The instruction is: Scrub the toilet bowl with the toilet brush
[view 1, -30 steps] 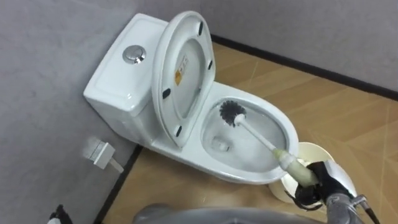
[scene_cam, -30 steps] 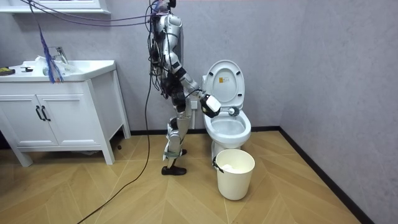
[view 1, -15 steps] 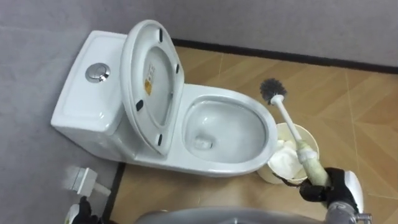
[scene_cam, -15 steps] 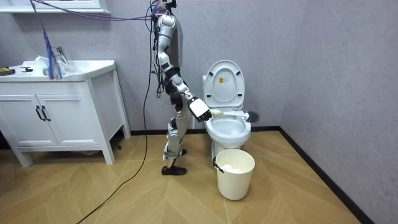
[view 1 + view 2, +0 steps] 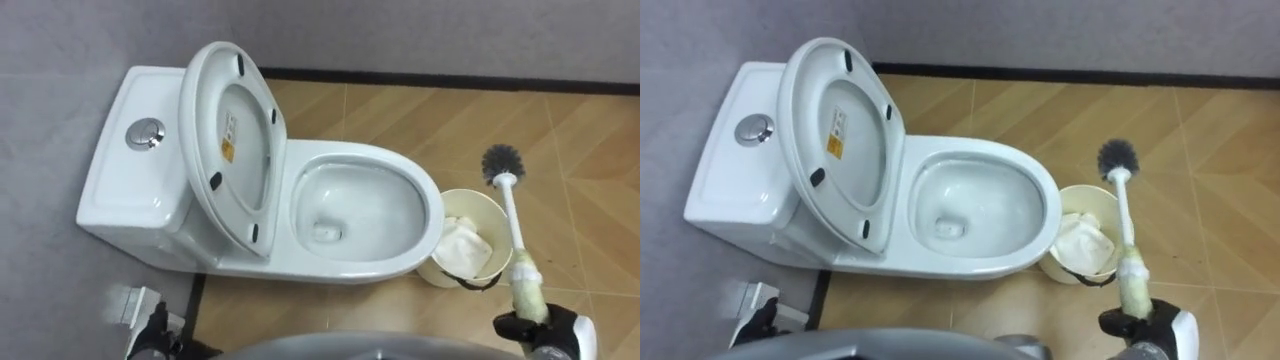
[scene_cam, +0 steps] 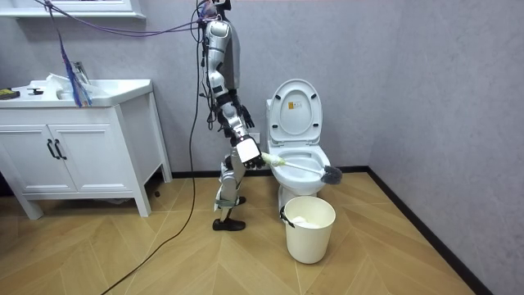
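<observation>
Right hand (image 5: 543,330) curled round brush (image 5: 513,225) handle; head out of toilet (image 5: 330,266) bowl, over floor by bin (image 5: 462,192); left hand (image 5: 152,326) idle; scrub prob done, stowing left.

Eye views: looked down on toilet (image 5: 340,268) from close beside it. Room view: faced toilet's front, well off. Toilet shared.

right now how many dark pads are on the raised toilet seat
4, on the raised seat: a pad near the top, one on the right edge, one on the left edge, one near the bottom.
</observation>
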{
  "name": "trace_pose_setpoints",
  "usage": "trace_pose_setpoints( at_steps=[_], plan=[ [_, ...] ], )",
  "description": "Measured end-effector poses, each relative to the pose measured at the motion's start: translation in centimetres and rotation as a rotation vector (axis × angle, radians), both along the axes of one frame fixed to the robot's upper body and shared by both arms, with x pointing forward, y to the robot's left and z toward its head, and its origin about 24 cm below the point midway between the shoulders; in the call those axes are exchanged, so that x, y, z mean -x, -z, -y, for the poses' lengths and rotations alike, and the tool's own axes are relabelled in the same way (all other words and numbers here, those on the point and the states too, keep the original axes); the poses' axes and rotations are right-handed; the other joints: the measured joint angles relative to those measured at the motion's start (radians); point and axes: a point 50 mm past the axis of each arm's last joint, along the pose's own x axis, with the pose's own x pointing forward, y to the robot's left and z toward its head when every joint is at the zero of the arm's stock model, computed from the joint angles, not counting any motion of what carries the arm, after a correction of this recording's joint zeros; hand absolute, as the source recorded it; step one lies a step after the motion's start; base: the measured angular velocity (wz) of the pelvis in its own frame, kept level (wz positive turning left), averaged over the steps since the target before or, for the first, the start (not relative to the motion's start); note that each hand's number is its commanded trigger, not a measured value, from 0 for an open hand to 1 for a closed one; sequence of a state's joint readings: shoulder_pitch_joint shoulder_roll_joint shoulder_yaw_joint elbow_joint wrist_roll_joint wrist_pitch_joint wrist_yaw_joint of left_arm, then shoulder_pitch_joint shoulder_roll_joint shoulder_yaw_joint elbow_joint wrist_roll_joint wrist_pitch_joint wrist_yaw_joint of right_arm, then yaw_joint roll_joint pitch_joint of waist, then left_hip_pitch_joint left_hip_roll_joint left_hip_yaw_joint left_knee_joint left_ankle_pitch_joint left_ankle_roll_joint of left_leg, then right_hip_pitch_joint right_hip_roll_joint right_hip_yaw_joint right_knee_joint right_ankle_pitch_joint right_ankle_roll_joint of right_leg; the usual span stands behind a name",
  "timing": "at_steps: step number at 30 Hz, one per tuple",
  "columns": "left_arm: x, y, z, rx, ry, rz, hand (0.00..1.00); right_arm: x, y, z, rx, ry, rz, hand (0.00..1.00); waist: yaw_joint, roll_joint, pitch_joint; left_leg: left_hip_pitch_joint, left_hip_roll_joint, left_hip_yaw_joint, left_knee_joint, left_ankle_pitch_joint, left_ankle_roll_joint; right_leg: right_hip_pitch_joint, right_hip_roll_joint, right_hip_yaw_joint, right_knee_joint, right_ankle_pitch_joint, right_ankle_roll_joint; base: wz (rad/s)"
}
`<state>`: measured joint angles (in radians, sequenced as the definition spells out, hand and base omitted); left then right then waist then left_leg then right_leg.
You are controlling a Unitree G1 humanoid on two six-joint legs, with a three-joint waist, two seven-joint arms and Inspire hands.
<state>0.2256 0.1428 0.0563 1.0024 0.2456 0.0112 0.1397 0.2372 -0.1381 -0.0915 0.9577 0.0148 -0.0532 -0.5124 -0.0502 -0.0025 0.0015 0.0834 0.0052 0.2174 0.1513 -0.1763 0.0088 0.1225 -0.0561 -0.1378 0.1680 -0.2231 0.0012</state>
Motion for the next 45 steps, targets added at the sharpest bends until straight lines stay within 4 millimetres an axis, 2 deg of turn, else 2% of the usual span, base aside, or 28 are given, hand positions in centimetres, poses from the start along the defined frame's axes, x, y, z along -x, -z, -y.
trace_pose_setpoints(
  at_steps=[6,10,18,23,41,45],
  plan=[
    [1.0,0.2,-0.1,0.028,-0.014,-0.035,0.0,0.5,0.4,0.1,-0.01,0.033,-0.034,0.0,0.004,-0.002,0.0002,0.001,0.0,0.0,0.001,0.0,0.0,0.001,0.006,0.001,-0.001,0.0,0.0,0.0],
    [2.3,0.4,-0.1,0.035,-0.025,-0.075,0.0,0.7,0.4,0.1,-0.01,0.036,-0.041,0.0,0.009,-0.003,0.001,0.001,0.0,0.0,0.001,0.0,0.0,0.002,0.006,0.002,-0.002,0.0,0.0,0.0],
    [3.8,0.5,-0.2,0.028,-0.031,-0.128,0.0,0.3,0.4,0.1,-0.012,0.034,-0.033,0.0,0.03,-0.012,0.0021,0.001,0.0,-0.003,0.003,0.0,0.0,0.007,0.006,-0.001,-0.016,0.0,0.001,0.0],
    [4.6,0.5,-0.2,0.024,-0.031,-0.16,0.0,-0.4,0.4,0.0,-0.016,0.026,-0.022,0.0,0.029,-0.014,0.0028,-0.002,0.0,-0.004,0.006,0.0,0.0,0.007,0.006,-0.003,-0.017,0.0,0.001,0.0],
    [4.4,0.5,-0.2,0.005,0.021,-0.172,0.0,-0.1,0.5,0.0,-0.022,0.022,-0.036,0.0,0.026,-0.006,0.0041,-0.006,0.001,-0.006,0.007,-0.004,-0.001,0.005,0.007,-0.004,-0.018,0.0,0.001,0.0],
    [4.0,0.5,-0.3,-0.006,0.04,-0.177,0.0,1.1,0.9,0.0,-0.032,0.028,-0.091,0.0,0.027,-0.007,0.0025,-0.005,0.0,-0.006,0.006,-0.006,-0.001,0.009,0.006,-0.003,-0.015,0.0,0.001,0.0]
  ],
)
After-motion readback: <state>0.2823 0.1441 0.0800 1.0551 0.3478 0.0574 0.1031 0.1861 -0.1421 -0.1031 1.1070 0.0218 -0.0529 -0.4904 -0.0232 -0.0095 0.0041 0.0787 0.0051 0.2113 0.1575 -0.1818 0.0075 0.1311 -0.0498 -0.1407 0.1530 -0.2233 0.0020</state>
